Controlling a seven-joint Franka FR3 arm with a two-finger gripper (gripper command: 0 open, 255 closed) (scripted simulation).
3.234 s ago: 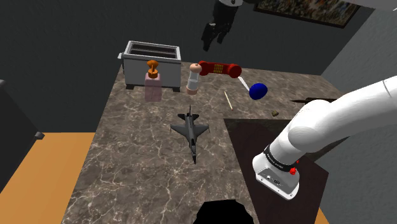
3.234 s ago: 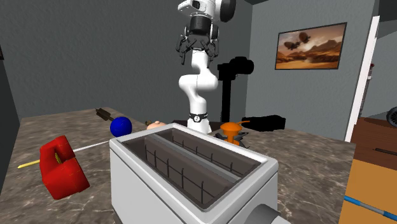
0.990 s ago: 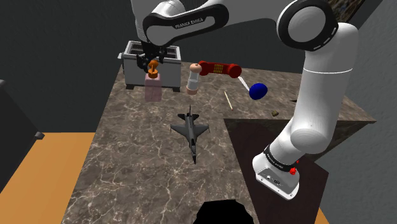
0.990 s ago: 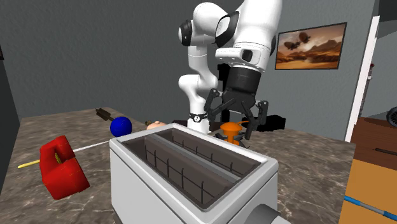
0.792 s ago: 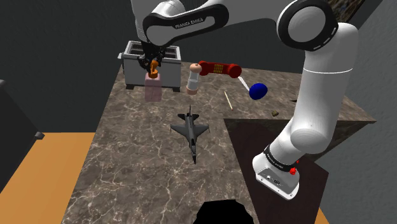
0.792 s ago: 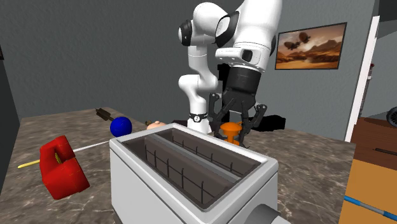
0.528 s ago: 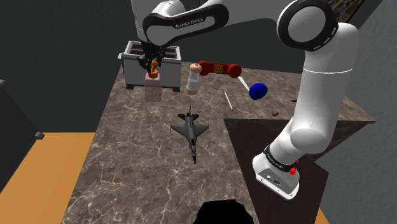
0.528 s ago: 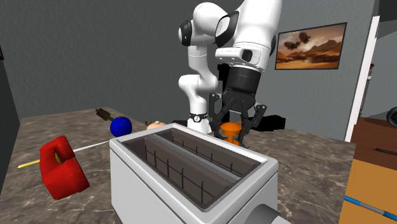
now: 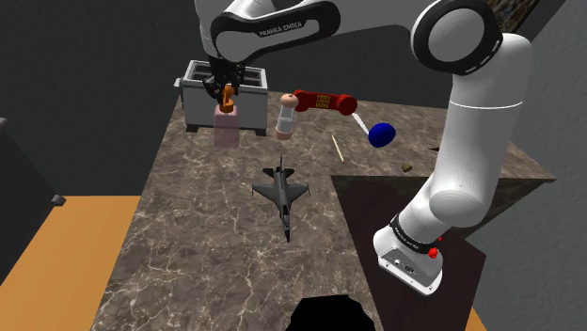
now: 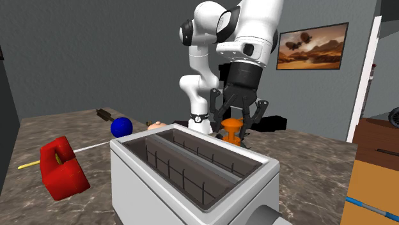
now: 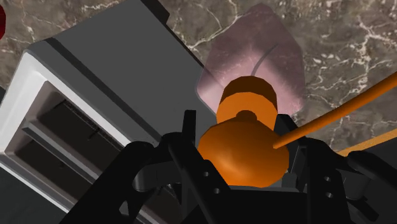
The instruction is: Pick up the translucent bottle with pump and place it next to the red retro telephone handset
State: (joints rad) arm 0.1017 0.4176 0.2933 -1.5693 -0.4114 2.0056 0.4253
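Translucent pink bottle with an orange pump [image 9: 225, 127] is clasped by its pump head between the narrowed fingers [image 11: 189, 137] of the black gripper [image 11: 245, 162], just in front of the grey box-shaped two-slot toaster [image 9: 202, 94]. Seen from across the toaster, the bottle's body is hidden. Whether its base touches the marble counter [image 9: 216, 244] cannot be told. The red telephone handset [image 9: 323, 101] lies off the toaster's end, toward the shoulder view's right.

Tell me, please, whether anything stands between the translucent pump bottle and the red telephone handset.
Yes. A small white cylindrical shaker with a peach cap stands between the translucent pink bottle with orange pump, clasped by the black claw, and the red telephone handset.
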